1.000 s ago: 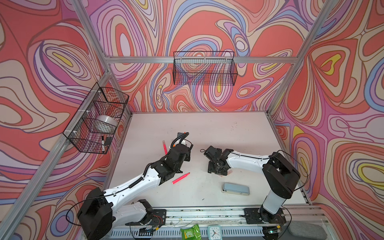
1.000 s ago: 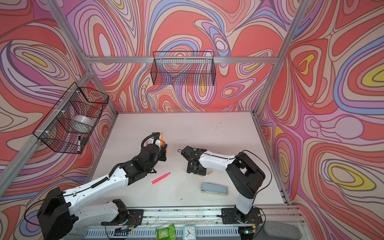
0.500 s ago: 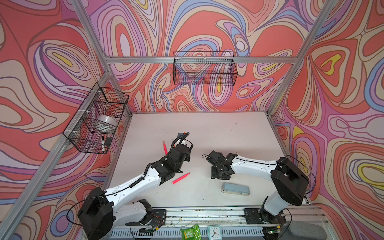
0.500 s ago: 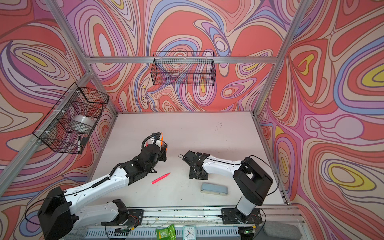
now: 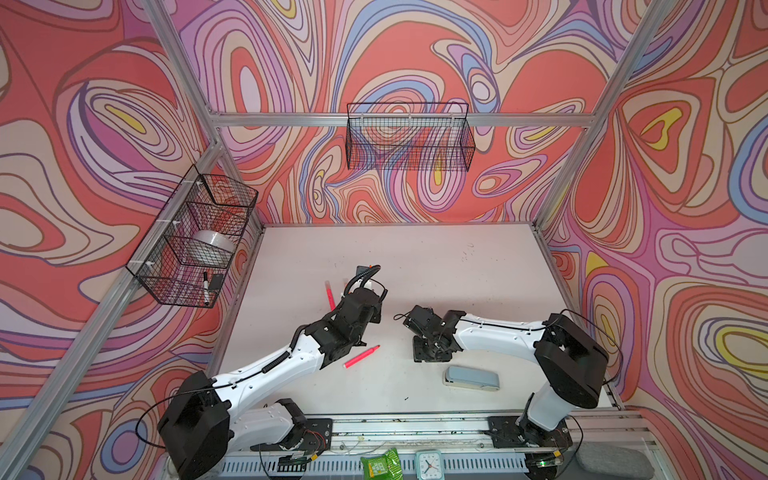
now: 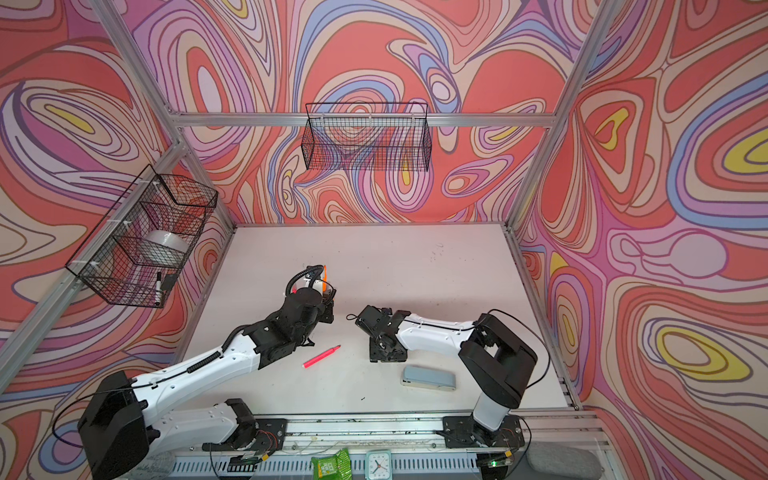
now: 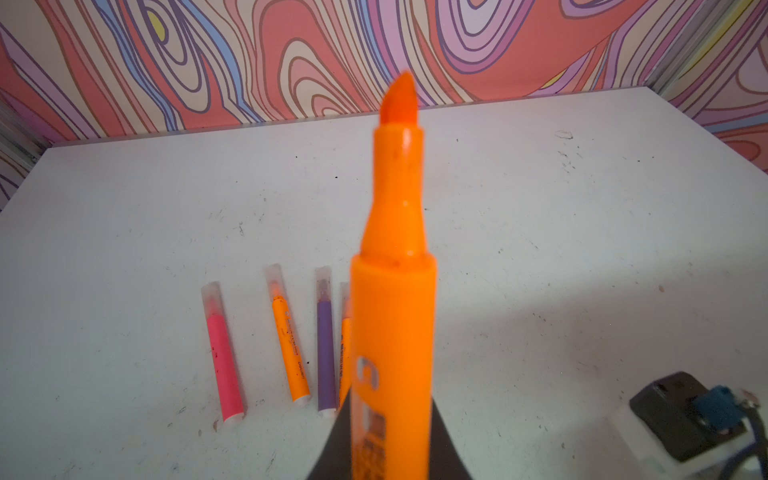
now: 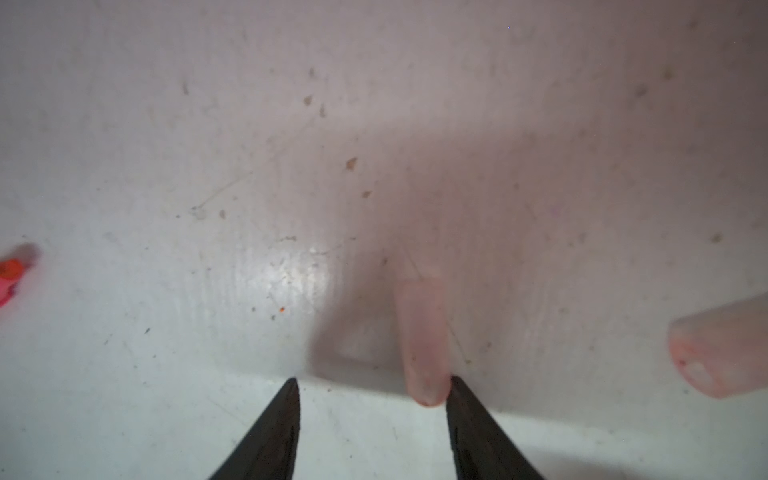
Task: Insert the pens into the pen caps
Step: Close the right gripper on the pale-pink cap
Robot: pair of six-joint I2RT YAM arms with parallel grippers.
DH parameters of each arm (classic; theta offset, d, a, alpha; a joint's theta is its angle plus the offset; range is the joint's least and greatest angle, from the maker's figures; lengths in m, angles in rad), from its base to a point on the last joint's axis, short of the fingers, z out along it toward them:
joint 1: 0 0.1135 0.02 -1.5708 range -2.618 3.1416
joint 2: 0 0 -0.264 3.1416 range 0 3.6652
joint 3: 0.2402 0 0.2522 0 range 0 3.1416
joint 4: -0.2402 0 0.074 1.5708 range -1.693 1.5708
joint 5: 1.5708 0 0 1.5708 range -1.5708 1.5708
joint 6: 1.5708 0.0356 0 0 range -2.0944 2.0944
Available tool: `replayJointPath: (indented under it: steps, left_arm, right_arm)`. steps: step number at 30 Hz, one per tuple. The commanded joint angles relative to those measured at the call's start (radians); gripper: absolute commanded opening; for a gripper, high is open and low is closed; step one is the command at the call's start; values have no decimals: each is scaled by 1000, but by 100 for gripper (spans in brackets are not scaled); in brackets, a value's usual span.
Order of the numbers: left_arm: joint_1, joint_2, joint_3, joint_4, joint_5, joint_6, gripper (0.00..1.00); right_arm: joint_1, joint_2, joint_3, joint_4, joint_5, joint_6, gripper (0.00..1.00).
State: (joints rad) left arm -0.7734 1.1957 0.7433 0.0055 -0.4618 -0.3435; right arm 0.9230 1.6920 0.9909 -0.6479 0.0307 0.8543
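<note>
We see the left gripper (image 7: 390,457) clenched on an orange pen (image 7: 395,291), held nearly upright above the table (image 5: 457,270), left of centre. Its barrel is bright orange, stepping in to a narrower neck and a bare, chisel-like tip that points up. The print near the fingers is too blurred to read.

Beyond it a row of pens lies side by side on the table: a capped pink pen (image 7: 222,353), a capped orange pen (image 7: 289,336), a purple pen (image 7: 325,340) and a further orange pen (image 7: 345,353) half hidden behind the held one. Each wears a translucent cap on its far end.

The right gripper (image 8: 374,379) is down at the table right of centre, jaws apart. A pale pink, translucent pen cap (image 8: 422,340) lies between them, touching one finger and clear of the other, so we count nothing as grasped. A second cap (image 8: 723,349) lies near it.

An uncapped neon pink pen (image 5: 361,356) lies between the two arms, tip pointing right. A grey-blue stapler (image 5: 471,377) sits nearer, on the right.
</note>
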Motion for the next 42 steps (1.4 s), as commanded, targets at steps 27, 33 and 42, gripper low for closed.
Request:
replayJointPath:
  steps: [27,33,42]
  left_arm:
    - [-4,6,13,-19,-10,0,0]
    - [-4,10,14,-19,-8,-2,0]
    - [-4,9,14,-18,-6,-3,0]
  right_arm:
    - [11,166,108,-100,135,29,43]
    - [10,184,99,-94,145,35,43]
    - [11,230,90,-82,151,54,42]
